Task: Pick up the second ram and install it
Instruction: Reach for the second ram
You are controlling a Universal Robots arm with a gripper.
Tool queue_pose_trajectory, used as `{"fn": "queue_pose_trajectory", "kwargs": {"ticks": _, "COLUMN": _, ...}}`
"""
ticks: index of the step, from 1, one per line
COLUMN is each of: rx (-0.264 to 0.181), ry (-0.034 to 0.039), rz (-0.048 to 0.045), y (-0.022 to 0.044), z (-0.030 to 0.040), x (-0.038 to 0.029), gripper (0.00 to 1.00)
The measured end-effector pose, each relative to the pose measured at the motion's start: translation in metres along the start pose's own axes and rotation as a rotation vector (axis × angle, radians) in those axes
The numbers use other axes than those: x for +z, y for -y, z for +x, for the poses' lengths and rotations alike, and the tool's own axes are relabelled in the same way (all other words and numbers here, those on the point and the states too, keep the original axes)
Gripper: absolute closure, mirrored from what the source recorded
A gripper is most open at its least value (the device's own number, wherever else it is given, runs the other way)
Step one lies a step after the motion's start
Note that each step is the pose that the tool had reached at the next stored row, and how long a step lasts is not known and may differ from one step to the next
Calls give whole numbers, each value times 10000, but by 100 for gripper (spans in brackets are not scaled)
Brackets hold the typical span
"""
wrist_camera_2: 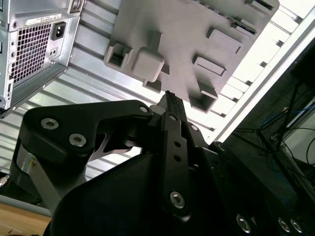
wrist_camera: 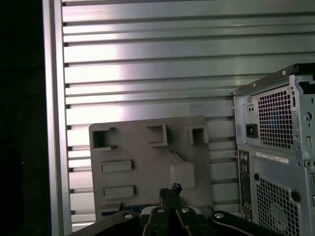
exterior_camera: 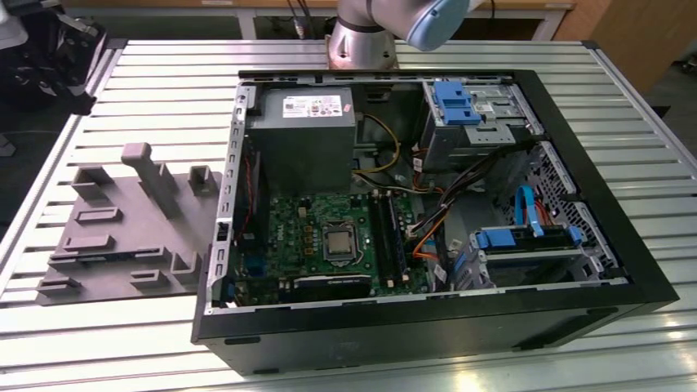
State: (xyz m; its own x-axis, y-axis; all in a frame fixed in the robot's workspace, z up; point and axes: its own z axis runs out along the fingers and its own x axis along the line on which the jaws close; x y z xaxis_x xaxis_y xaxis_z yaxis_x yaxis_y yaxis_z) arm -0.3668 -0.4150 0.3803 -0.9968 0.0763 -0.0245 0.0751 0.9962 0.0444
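My gripper (wrist_camera: 170,189) hangs high above the grey fixture block (wrist_camera: 147,162), shut with nothing between its fingers; in the second wrist view the gripper (wrist_camera_2: 170,97) tapers to a closed tip over the fixture block (wrist_camera_2: 197,29). A thin dark strip that looks like the second ram (wrist_camera_2: 242,24) lies at the block's end away from the upright posts. In the exterior view the fixture block (exterior_camera: 120,237) sits on the slatted table, to the left of the open computer case (exterior_camera: 436,212). The green motherboard (exterior_camera: 326,237) with its long black slots (exterior_camera: 387,233) lies inside the case.
The arm's base (exterior_camera: 360,37) stands behind the case. Inside the case are a grey power supply (exterior_camera: 299,131), cable bundles (exterior_camera: 436,229) and blue drive brackets (exterior_camera: 523,237). The case's rear panel (wrist_camera: 275,162) stands close beside the fixture. In the exterior view my gripper shows at the table's back corner.
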Motion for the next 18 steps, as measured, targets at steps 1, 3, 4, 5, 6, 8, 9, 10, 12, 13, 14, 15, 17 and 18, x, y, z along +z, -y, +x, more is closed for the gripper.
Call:
{"fn": "queue_pose_trajectory", "kwargs": {"ticks": 1, "rx": 0, "ry": 0, "rz": 0, "y": 3, "z": 8, "x": 1, "gripper": 89}}
{"fn": "queue_pose_trajectory", "kwargs": {"ticks": 3, "rx": -1, "ry": 0, "rz": 0, "y": 6, "z": 21, "x": 2, "gripper": 89}}
{"fn": "queue_pose_trajectory", "kwargs": {"ticks": 4, "rx": 0, "ry": 0, "rz": 0, "y": 8, "z": 28, "x": 3, "gripper": 89}}
{"fn": "queue_pose_trajectory", "kwargs": {"ticks": 5, "rx": 0, "ry": 0, "rz": 0, "y": 11, "z": 36, "x": 3, "gripper": 89}}
{"fn": "queue_pose_trajectory", "kwargs": {"ticks": 6, "rx": 0, "ry": -1, "rz": 1, "y": 14, "z": 44, "x": 4, "gripper": 89}}
{"fn": "queue_pose_trajectory", "kwargs": {"ticks": 8, "rx": -1, "ry": 0, "rz": 0, "y": 19, "z": 59, "x": 5, "gripper": 89}}
{"fn": "queue_pose_trajectory", "kwargs": {"ticks": 9, "rx": 0, "ry": 0, "rz": 0, "y": 20, "z": 65, "x": 6, "gripper": 89}}
{"fn": "queue_pose_trajectory", "kwargs": {"ticks": 10, "rx": 0, "ry": 0, "rz": 0, "y": 22, "z": 72, "x": 7, "gripper": 89}}
{"fn": "queue_pose_trajectory", "kwargs": {"ticks": 12, "rx": 1, "ry": -1, "rz": 0, "y": 26, "z": 89, "x": 9, "gripper": 89}}
{"fn": "queue_pose_trajectory", "kwargs": {"ticks": 13, "rx": -1, "ry": -1, "rz": 0, "y": 28, "z": 96, "x": 10, "gripper": 89}}
{"fn": "queue_pose_trajectory", "kwargs": {"ticks": 14, "rx": 0, "ry": -1, "rz": 1, "y": 30, "z": 103, "x": 12, "gripper": 89}}
{"fn": "queue_pose_trajectory", "kwargs": {"ticks": 15, "rx": 0, "ry": 0, "rz": 0, "y": 32, "z": 110, "x": 13, "gripper": 89}}
{"fn": "queue_pose_trajectory", "kwargs": {"ticks": 17, "rx": 0, "ry": 0, "rz": 0, "y": 36, "z": 127, "x": 16, "gripper": 89}}
{"fn": "queue_pose_trajectory", "kwargs": {"ticks": 18, "rx": -1, "ry": 0, "rz": 0, "y": 38, "z": 135, "x": 18, "gripper": 89}}
